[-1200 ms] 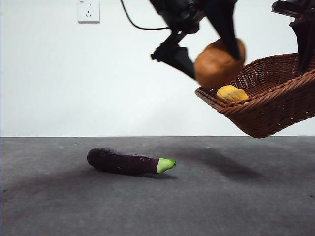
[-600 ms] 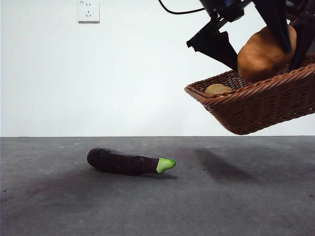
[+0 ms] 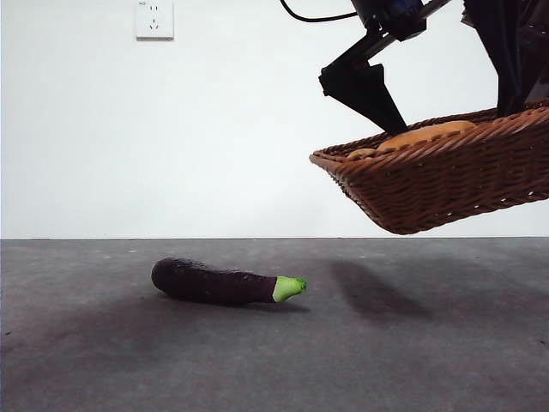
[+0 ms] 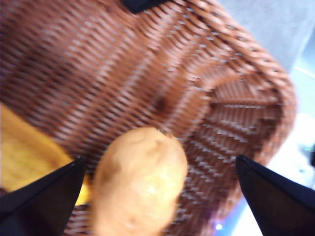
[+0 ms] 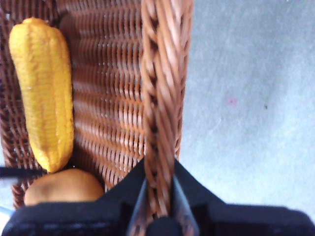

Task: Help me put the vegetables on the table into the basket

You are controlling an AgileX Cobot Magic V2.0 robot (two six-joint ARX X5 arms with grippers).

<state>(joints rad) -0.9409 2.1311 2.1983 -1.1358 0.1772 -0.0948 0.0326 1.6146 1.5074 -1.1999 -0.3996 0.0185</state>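
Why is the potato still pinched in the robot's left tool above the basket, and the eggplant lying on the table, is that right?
Not quite. The left tool is open, and the potato lies loose in the basket beside the corn, as the left wrist view shows. The eggplant does lie on the table.

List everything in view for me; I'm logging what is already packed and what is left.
eggplant: one, dark purple with a green stem, lying on the table, outside the basket.
corn: one, yellow, lying in the basket.
potato: one, brown, in the basket beside the corn.
basket: one, brown wicker, held tilted in the air above the table.
table: one, dark grey, under everything.
socket: one, white, on the wall.
left pincer: black, open, over the potato inside the basket.
right pincer: black, shut on the basket's braided rim.
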